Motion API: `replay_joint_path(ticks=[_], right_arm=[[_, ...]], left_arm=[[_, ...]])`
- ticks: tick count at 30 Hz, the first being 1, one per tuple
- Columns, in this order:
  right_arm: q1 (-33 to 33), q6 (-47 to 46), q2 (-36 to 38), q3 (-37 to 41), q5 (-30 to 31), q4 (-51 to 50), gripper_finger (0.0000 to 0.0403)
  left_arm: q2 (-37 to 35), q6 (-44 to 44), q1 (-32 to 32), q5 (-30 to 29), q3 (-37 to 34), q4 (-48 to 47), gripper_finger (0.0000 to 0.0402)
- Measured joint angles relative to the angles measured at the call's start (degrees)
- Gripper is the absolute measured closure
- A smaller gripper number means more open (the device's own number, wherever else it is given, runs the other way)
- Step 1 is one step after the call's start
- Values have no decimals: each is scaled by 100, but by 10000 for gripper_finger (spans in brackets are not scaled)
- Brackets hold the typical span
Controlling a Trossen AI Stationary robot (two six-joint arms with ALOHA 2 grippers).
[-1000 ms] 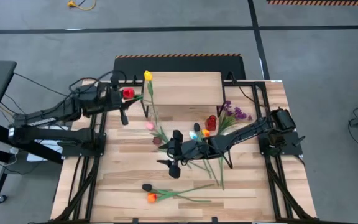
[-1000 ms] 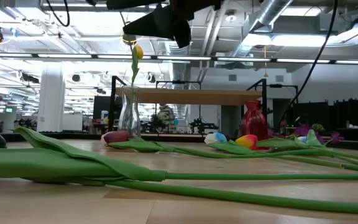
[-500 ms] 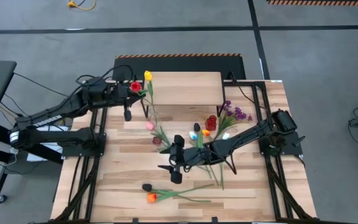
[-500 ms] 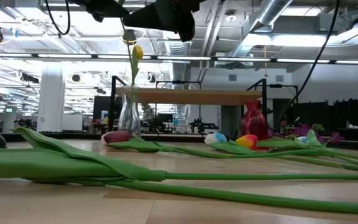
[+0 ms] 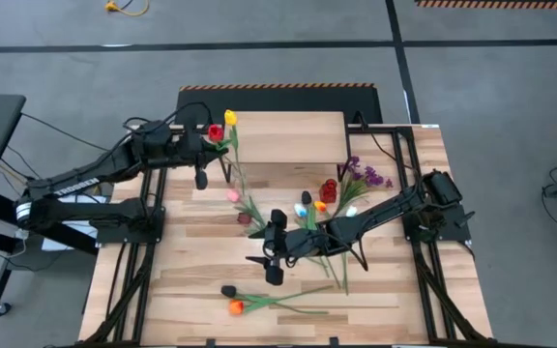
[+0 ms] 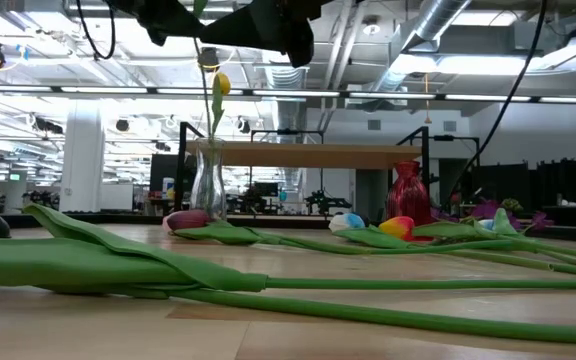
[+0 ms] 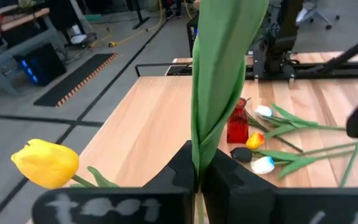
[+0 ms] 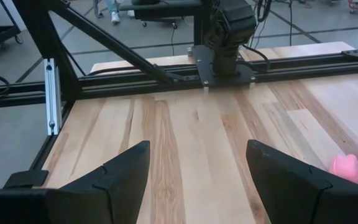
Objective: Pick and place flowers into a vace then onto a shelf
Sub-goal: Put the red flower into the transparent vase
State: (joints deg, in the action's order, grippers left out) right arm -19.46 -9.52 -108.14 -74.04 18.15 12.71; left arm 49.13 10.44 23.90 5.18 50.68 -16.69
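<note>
Currently the left claw is clamped on a red tulip stem directly above the glass vase, ready for insertion beside the yellow tulip. Clear of the vase, the right claw waits with fingers apart over the counter.

Big robot lab or workshop, not home. Grey concrete floor with dark lines. Striped warning tape by table edge. Bare pipes and round air ducts under ceiling, long strip lights. Black metal frames, cables, more work tables far behind.
</note>
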Motion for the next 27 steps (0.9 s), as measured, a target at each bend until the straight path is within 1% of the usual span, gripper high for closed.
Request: replay_joint_path(ticks=[3,8,12,20,27], right_arm=[[4,-4,2,0,0,-4,143],[4,-7,2,2,0,-26,143],[4,-11,2,2,0,-31,143],[-3,-11,4,2,0,-42,143],[-3,-11,4,2,0,-42,143]], left_arm=[[69,-52,2,23,0,142,397],[277,-52,2,64,0,98,386],[404,-46,4,283,0,71,373],[449,-50,39,341,9,-200,322],[449,-48,74,335,260,-728,279]])
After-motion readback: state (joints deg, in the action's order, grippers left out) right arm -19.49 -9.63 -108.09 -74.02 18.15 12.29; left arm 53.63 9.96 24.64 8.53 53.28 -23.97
